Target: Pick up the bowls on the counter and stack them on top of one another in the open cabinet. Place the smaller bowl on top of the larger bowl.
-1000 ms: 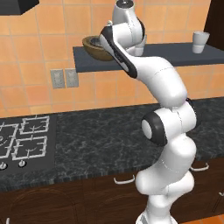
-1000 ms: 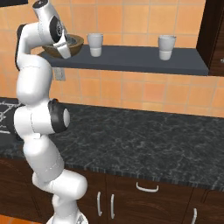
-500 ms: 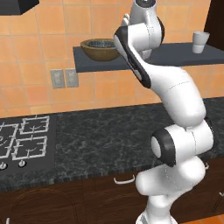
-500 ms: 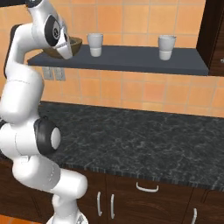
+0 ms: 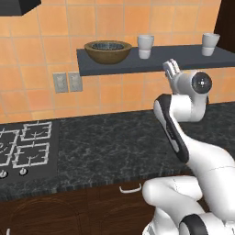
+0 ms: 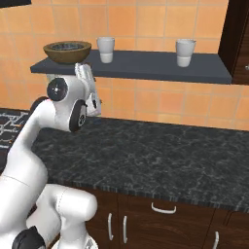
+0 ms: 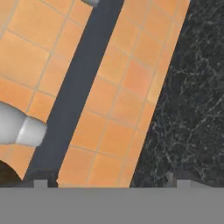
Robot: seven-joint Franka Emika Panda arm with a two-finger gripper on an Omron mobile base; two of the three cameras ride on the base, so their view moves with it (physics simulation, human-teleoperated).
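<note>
Seen from the left base view, the open cabinet (image 5: 151, 64), a flat slate-grey shelf board on the orange tiled wall, carries the larger bowl (image 5: 108, 51) near its left end. The smaller bowl (image 5: 109, 45) sits nested inside that wooden bowl, showing as a speckled grey patch below the rim; its edges are hard to make out. One white cup (image 5: 145, 46) stands just right of the bowls, and a second cup (image 5: 210, 44) stands near the shelf's right end. The gripper (image 5: 170, 68) sits just under the shelf's front edge, below and to the right of the first cup; its fingers are small and pale, and whether they are apart or together cannot be told. The counter (image 5: 114, 147) runs below the shelf.

From the right base view, the stacked bowls (image 6: 67, 51) rest at the shelf's left end, and the gripper (image 6: 85, 73) hangs directly beneath them.

Through the hand view, rolled sideways, the shelf reads as a dark diagonal band. A cup (image 7: 19, 127) is cut off at the left edge. No readable writing appears.
</note>
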